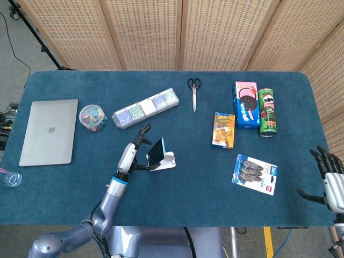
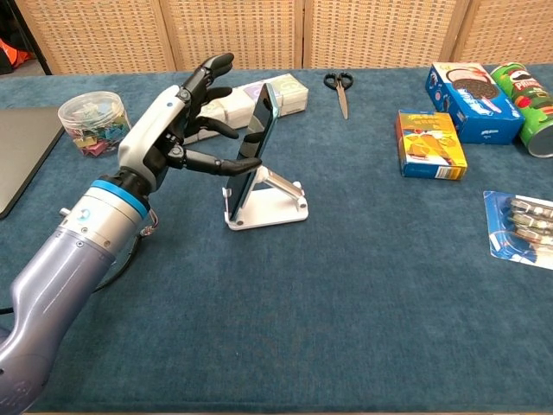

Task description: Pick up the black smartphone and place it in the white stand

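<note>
Blue cloth table (image 1: 177, 188) before wicker screens, black smartphone (image 2: 257, 130) propped in the white stand (image 2: 275, 206).

The phone leans upright against the stand's sloped back near the table's middle. The left hand (image 2: 173, 125) sits just beside it with fingers spread apart; one fingertip reaches the phone's edge, and whether it touches is unclear, but nothing is gripped. The right hand (image 1: 329, 180) hangs off the table's right edge, fingers apart and empty. A laptop (image 1: 48, 131), clip jar (image 1: 92, 117), scissors (image 1: 194, 91), snack boxes (image 1: 246, 104) and chip can (image 1: 267, 111) lie around.
</note>
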`<state>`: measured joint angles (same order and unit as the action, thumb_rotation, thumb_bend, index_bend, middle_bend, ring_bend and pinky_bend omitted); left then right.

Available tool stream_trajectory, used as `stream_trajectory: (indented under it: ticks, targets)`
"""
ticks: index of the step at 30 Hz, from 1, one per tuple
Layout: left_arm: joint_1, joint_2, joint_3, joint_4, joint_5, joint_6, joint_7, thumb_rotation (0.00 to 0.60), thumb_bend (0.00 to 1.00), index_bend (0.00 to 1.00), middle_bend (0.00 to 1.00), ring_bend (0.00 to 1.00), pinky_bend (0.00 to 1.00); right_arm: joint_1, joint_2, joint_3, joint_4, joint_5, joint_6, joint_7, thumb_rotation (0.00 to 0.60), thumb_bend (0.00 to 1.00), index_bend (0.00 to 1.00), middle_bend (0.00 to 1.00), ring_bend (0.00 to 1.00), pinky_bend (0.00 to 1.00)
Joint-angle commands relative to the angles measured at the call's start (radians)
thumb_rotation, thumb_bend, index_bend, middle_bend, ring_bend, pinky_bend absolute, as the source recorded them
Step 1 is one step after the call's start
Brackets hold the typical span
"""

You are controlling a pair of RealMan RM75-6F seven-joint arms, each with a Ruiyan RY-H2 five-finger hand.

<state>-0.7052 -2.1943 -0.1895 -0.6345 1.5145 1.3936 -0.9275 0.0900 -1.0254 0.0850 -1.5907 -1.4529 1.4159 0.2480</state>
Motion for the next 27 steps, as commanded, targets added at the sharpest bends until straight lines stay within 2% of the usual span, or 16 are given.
stream_trajectory:
  ticks: [1, 6, 12, 17, 23, 27]
  targets:
    - [0.013, 0.028, 0.002, -0.043, 0.009, 0.031, -0.027, 0.6, 0.0, 0.0, 0.0, 0.06, 0.32, 0.0, 0.001, -0.001, 0.0, -0.002, 0.001, 0.0, 0.6, 0.0, 0.0, 0.0, 0.0, 0.0]
    - [0.039, 0.123, 0.004, -0.172, 0.031, 0.092, -0.031, 0.6, 0.0, 0.0, 0.0, 0.01, 0.25, -0.002, 0.002, -0.003, -0.005, -0.006, 0.005, -0.001, 0.6, 0.0, 0.0, 0.0, 0.0, 0.0]
    - [0.074, 0.347, 0.006, -0.478, 0.036, 0.083, 0.058, 0.6, 0.0, 0.0, 0.0, 0.0, 0.14, -0.004, 0.004, -0.004, -0.011, -0.008, 0.007, -0.006, 0.6, 0.0, 0.0, 0.0, 0.0, 0.0]
    - [0.111, 0.568, 0.026, -0.681, 0.029, 0.038, 0.261, 0.6, 0.0, 0.0, 0.0, 0.0, 0.02, -0.006, 0.007, -0.006, -0.017, -0.012, 0.012, -0.01, 0.6, 0.0, 0.0, 0.0, 0.0, 0.0]
    - [0.184, 0.863, 0.103, -0.895, 0.007, -0.03, 0.53, 0.6, 0.0, 0.0, 0.0, 0.0, 0.0, -0.01, 0.008, -0.006, -0.026, -0.019, 0.024, -0.023, 0.6, 0.0, 0.0, 0.0, 0.0, 0.0]
    - [0.24, 1.005, 0.161, -0.977, 0.003, -0.039, 0.625, 0.6, 0.0, 0.0, 0.0, 0.0, 0.0, -0.014, 0.006, -0.008, -0.031, -0.026, 0.036, -0.034, 0.6, 0.0, 0.0, 0.0, 0.0, 0.0]
